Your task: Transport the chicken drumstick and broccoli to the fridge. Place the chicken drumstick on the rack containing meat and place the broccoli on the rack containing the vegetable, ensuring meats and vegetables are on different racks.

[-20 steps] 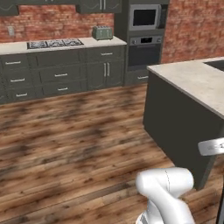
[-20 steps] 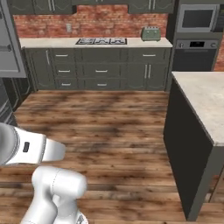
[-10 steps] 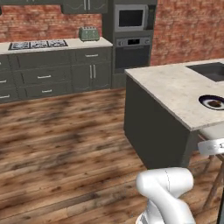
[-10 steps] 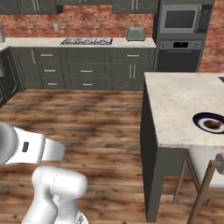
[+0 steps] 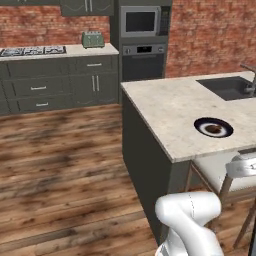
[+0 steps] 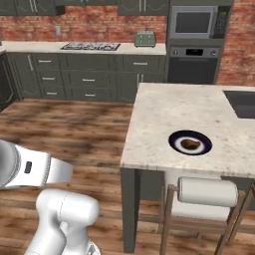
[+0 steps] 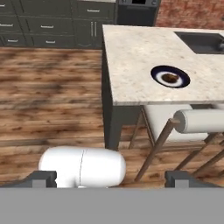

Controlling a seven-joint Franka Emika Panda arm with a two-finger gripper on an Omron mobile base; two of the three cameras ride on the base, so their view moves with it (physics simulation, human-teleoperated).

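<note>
The base drives sideways to the right and the island counter (image 6: 164, 119) slides into view, plate (image 6: 190, 143) with the drumstick (image 6: 191, 145) at two o'clock. Claw (image 7: 106, 177) spread wide, carrying nothing, approach just beginning.

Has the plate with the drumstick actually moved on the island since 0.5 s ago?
No. The plate sits at the same spot near the island counter edge; the whole view shifted because the base drove.
</note>
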